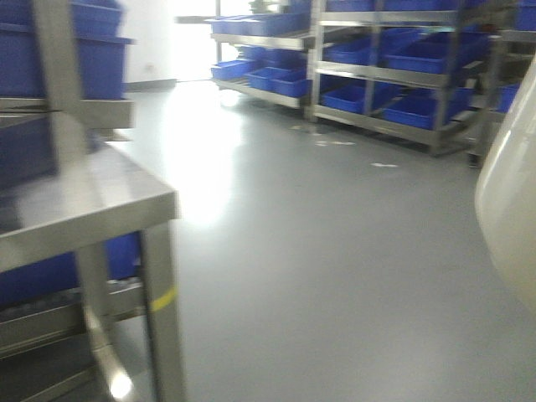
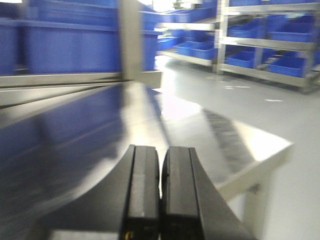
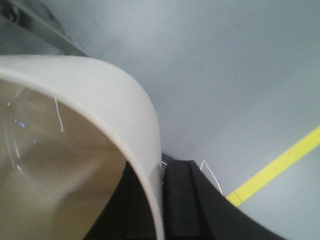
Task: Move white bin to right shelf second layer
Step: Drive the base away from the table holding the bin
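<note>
1. White bin [image 3: 100, 95] held over the grey floor [image 3: 225, 75], rim clamped in the right claw [image 3: 161, 200].
2. Left claw [image 2: 161, 190], fingers pressed together, above the steel table [image 2: 240, 140].
3. Blue crates [image 1: 427, 59] fill racks [image 1: 368, 75] beyond; contents unseen.

A steel tabletop [image 1: 92, 197] fills the left of the front view, a yellow mark [image 1: 164, 299] on its leg. Blue crates [image 1: 423, 59] sit on steel racks [image 1: 373, 77] at upper right, beyond grey floor [image 1: 318, 251].

Bright far-end glare on the floor [image 1: 201, 167], slight blur in some views
</note>
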